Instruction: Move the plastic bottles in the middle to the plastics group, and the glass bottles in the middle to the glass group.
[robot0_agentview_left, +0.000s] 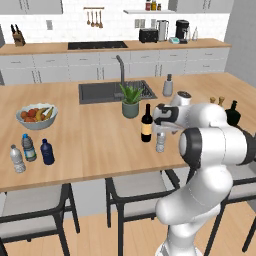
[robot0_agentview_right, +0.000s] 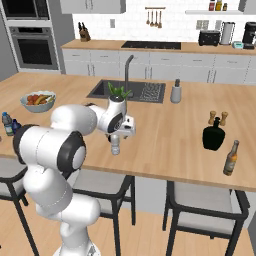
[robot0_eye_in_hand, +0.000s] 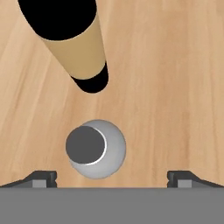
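Note:
The clear greyish plastic bottle (robot0_agentview_left: 160, 142) (robot0_agentview_right: 115, 147) stands upright mid-counter near the front edge. Just left of it is the tall dark wine bottle (robot0_agentview_left: 146, 123) with a cream-yellow label. My gripper (robot0_agentview_left: 163, 131) (robot0_agentview_right: 116, 136) hangs open and pointing down, just above the grey bottle's cap. In the hand view the bottle's top (robot0_eye_in_hand: 96, 148) lies between and slightly ahead of my wide-spread fingertips (robot0_eye_in_hand: 42, 178), and the wine bottle (robot0_eye_in_hand: 72, 41) is beyond. The dark blue bottle (robot0_agentview_left: 47, 152) stands with the plastics group (robot0_agentview_left: 23, 153) at the far left. The squat black glass bottle (robot0_agentview_left: 233, 114) (robot0_agentview_right: 214, 136) is at the right.
A fruit bowl (robot0_agentview_left: 36, 116) sits at back left, and a potted plant (robot0_agentview_left: 131, 101) stands by the sink (robot0_agentview_left: 100, 92). Two shakers (robot0_agentview_right: 218, 118) are behind the black bottle, and a brown bottle (robot0_agentview_right: 230, 158) is near the front right edge. Stools line the counter's front.

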